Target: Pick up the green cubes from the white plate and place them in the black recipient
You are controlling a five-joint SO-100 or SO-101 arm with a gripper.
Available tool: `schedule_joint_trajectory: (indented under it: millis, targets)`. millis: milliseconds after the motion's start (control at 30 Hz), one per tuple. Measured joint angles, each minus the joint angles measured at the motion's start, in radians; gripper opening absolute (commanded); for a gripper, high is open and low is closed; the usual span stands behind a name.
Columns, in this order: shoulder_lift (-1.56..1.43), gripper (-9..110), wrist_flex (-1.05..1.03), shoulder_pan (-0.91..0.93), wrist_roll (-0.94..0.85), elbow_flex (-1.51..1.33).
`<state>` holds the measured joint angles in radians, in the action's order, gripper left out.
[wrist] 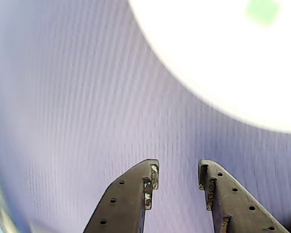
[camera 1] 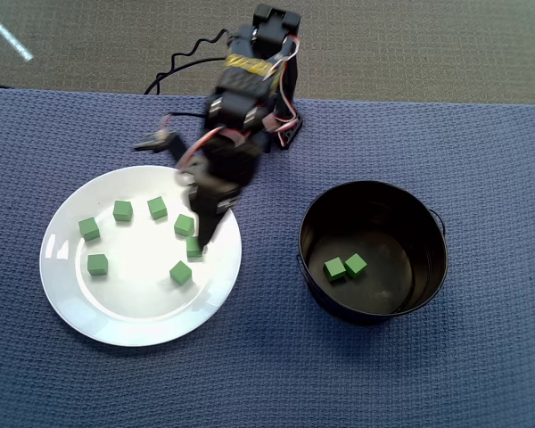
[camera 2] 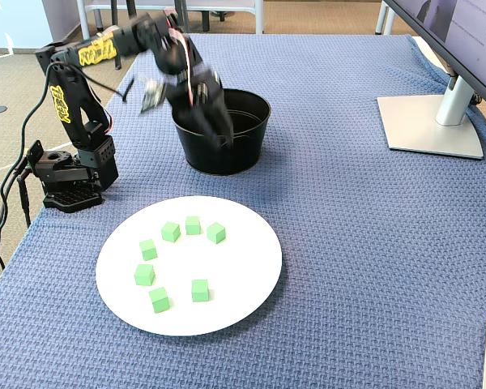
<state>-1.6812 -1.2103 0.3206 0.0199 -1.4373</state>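
Jaws parted and holding nothing, the gripper [wrist: 177,182] is hanging over blue cloth [wrist: 87,97] just off the white plate [camera 1: 71,294], which is carrying seven green cubes [camera 1: 122,210], while two more are lying in the black recipient [camera 1: 428,232] alongside.

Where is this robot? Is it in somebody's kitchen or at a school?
Probably an office or lab, not a kitchen. A monitor stand sits on the blue cloth-covered table, chair legs stand on carpet behind, and the robot arm is set up like a desk experiment.
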Motion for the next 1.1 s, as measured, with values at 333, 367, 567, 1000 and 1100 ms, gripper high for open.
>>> schedule_joint_trajectory:
  millis: [333, 367, 567, 1000, 1100]
  targets:
    - [0.264, 4, 0.143, 0.21, 0.031, -0.023]
    - [0.273, 6, 0.143, 0.213, 0.048, -0.023]
    - [0.285, 6, 0.13, 0.21, 0.133, -0.023]
    - [0.36, 7, 0.13, 0.084, 0.304, -0.04]
    - [0.385, 8, 0.13, 0.075, 0.321, -0.04]
